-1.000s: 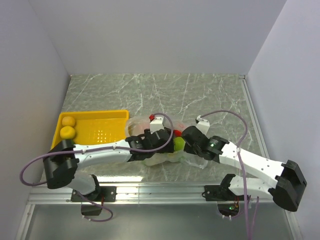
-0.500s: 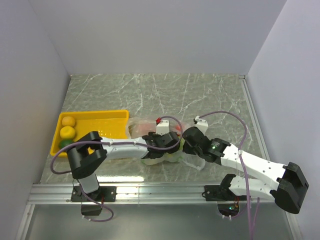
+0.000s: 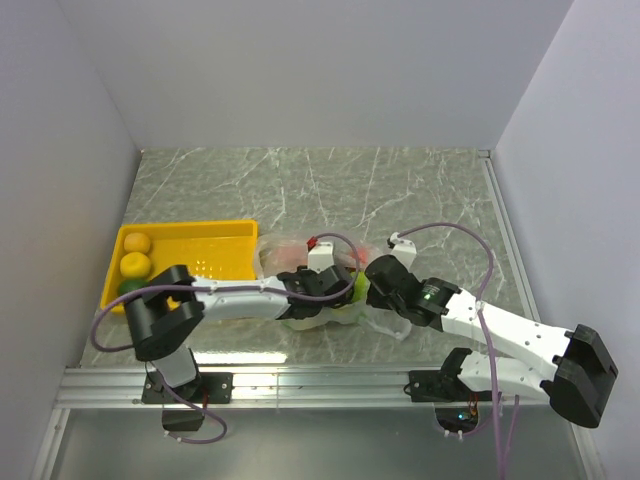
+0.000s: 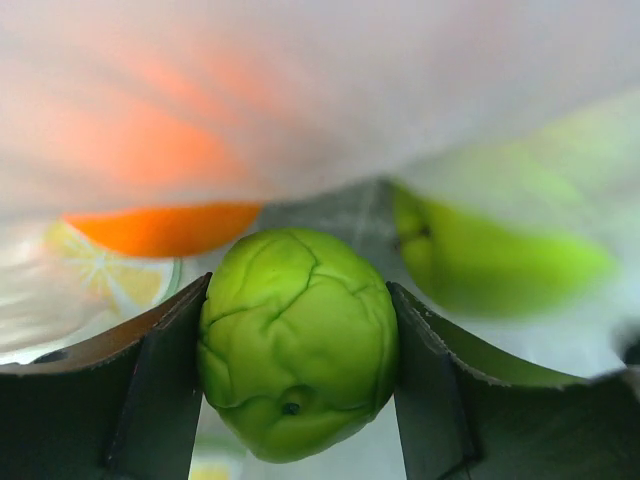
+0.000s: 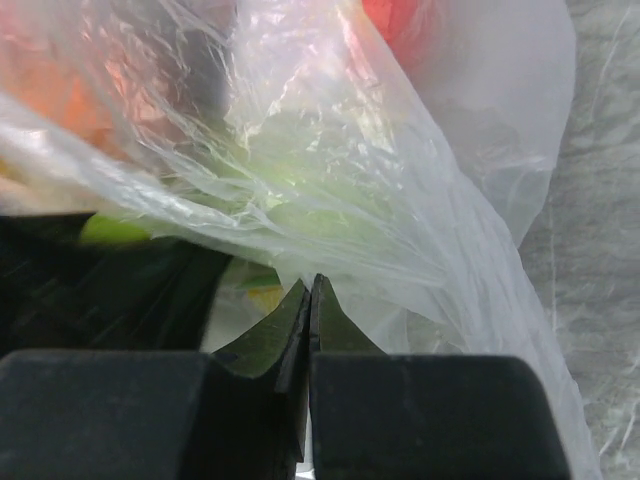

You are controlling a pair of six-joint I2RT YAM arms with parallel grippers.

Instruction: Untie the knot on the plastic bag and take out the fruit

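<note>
The plastic bag (image 3: 398,322) lies crumpled at the table's near middle, with fruit showing through it. My left gripper (image 3: 330,290) is inside the bag. In the left wrist view it (image 4: 298,300) is shut on a light green fruit (image 4: 298,370). A second light green fruit (image 4: 490,250) and an orange fruit (image 4: 165,225) lie just beyond it. My right gripper (image 3: 372,290) is at the bag's right side. In the right wrist view it (image 5: 310,285) is shut, pinching the bag film (image 5: 400,200). A red fruit (image 5: 400,20) shows through the film. I cannot make out the knot.
A yellow tray (image 3: 225,232) stands left of the bag, with two yellow fruits (image 3: 135,254) and a dark green one (image 3: 130,285) at its left end. White walls close in the table on the left, back and right.
My left gripper went down deeper into the bag. The left arm's elbow swung right. The right gripper has hardly moved.
</note>
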